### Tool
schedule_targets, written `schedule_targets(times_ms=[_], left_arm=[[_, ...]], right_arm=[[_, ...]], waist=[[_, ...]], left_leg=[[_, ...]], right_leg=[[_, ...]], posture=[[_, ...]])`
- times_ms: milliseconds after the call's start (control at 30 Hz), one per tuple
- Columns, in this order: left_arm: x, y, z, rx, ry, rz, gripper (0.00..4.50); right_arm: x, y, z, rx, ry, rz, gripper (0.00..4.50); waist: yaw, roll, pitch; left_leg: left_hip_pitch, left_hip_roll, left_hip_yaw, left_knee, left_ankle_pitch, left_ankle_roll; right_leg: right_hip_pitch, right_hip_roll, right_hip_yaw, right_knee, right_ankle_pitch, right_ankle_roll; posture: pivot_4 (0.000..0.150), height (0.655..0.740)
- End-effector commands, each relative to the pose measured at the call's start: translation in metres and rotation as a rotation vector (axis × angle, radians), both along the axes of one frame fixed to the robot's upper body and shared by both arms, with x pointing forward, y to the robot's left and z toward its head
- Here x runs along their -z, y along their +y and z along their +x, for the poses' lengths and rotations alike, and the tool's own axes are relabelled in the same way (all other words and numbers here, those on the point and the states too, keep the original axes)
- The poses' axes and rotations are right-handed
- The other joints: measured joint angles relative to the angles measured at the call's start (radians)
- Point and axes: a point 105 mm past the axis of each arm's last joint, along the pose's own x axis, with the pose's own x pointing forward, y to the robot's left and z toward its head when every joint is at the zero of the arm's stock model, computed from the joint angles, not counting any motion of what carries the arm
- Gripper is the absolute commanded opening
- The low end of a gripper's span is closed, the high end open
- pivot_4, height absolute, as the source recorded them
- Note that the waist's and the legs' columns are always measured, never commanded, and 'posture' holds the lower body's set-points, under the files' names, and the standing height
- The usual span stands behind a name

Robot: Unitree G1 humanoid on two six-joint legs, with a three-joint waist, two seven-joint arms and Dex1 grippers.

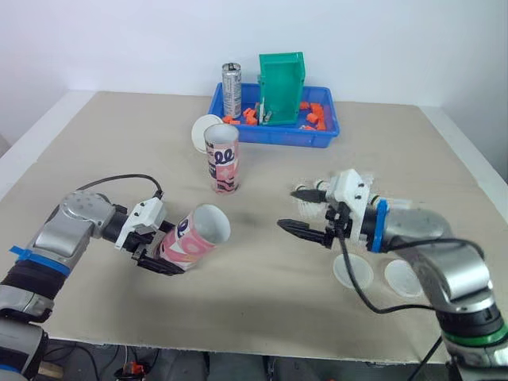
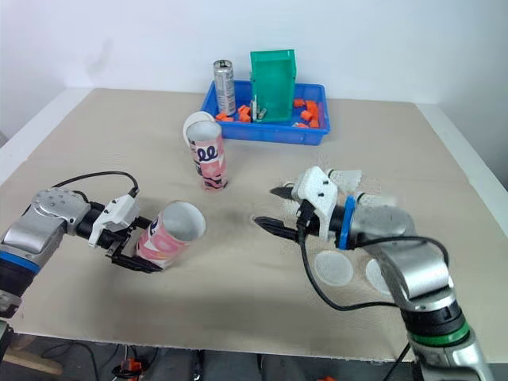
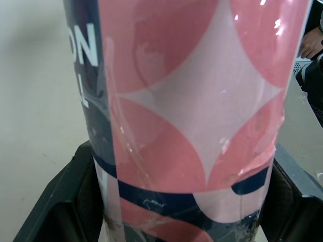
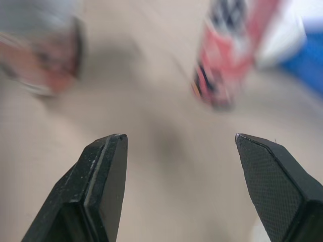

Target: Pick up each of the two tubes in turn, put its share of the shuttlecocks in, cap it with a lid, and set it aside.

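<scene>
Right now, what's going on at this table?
The left hand grips one pink tube, tilted with its open mouth toward the right hand. That hand is open and empty above the table. The second tube stands upright mid-table. Two lids lie flat by the right arm, with shuttlecocks just behind that hand. Neither tube is capped yet.

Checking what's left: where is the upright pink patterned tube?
Left eye view: the upright pink patterned tube stands mid-table, left of centre, before the blue plastic tray.
</scene>
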Motion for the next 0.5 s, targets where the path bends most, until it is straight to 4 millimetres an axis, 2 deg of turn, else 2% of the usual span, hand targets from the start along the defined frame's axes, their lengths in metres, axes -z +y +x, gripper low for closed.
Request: schedule_targets(times_ms=[33,133,267,500], left_arm=[[0.000,0.001,-0.003,0.004,-0.005,0.013,3.62],[-0.001,0.000,-0.005,0.004,-0.005,0.009,3.62],[-0.005,0.000,-0.004,0.004,-0.011,0.007,3.62],[-0.008,0.000,-0.004,0.004,-0.017,0.004,3.62]], right_arm=[[-0.011,-0.001,0.004,0.067,-0.061,-0.003,3.68],[0.001,-0.009,0.012,0.137,-0.038,-0.022,3.68],[0.007,-0.018,0.019,0.192,-0.018,-0.027,3.68],[0.018,-0.021,0.020,0.223,0.027,-0.037,3.68]], waist=[[-0.001,0.000,0.000],[-0.001,0.000,0.000],[-0.002,0.000,0.000],[-0.002,0.000,0.000]], left_leg=[[0.000,0.000,0.000,0.000,0.000,0.000],[0.000,0.000,0.000,0.001,0.000,0.000],[0.000,0.000,0.000,0.000,0.000,0.000],[0.000,0.000,0.000,0.000,0.000,0.000]], right_leg=[[0.000,0.000,0.000,0.000,0.000,0.000],[0.000,0.000,0.000,0.000,0.000,0.000],[0.000,0.000,0.000,0.000,0.000,0.000],[0.000,0.000,0.000,0.000,-0.001,0.000]], posture=[[0.150,0.7362],[0.150,0.7362],[0.150,0.7362],[0.150,0.7362]])
